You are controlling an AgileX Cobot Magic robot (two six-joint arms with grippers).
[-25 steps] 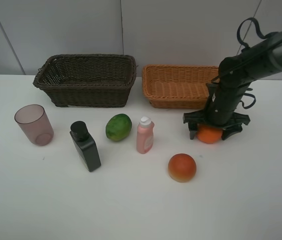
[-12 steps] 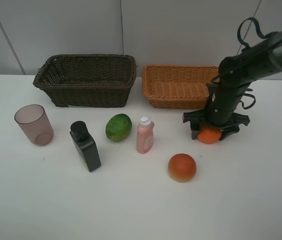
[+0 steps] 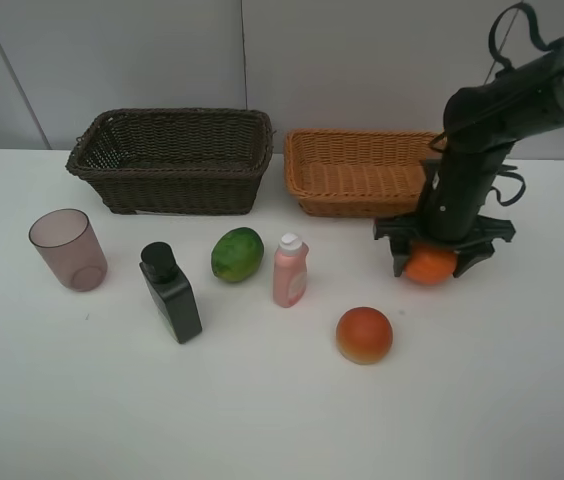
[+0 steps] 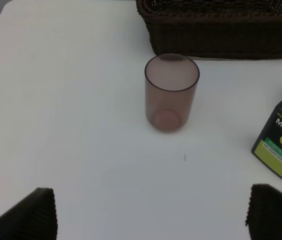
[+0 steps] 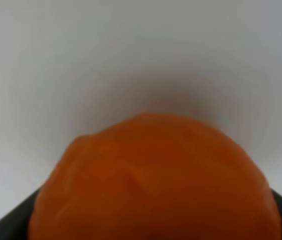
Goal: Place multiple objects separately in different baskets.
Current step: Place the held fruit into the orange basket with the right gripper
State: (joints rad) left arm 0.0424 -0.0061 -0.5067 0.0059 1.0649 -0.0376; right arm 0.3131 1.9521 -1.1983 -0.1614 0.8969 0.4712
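I saw the right pincer [image 3: 431,261] clamped on the orange [image 3: 429,271], with one black finger on each side of it. The orange sat toward the right edge of the table [image 3: 262,420], just in front of the right end of the tan basket [image 3: 347,205]. In the right wrist view the orange [image 5: 156,180] filled the lower middle of the picture, and a soft dark shadow lay on the white top behind it. I could not tell if the orange touched the table.

The left pincer [image 4: 153,220] was wide apart and held nothing. It hung over the bare top near the left edge, with the cup [image 4: 171,92] in front of it.

The dark brown basket [image 3: 177,185] and the tan basket stood side by side along the far edge. I saw nothing inside either one.

The other things stood in a loose row across the middle. The cup [image 3: 67,250] was closest to the left edge. Next came the dark bottle [image 3: 172,295], the green fruit [image 3: 237,254] and the pink bottle [image 3: 289,270]. The red-orange fruit [image 3: 364,334] lay nearer the front edge, apart from the orange.
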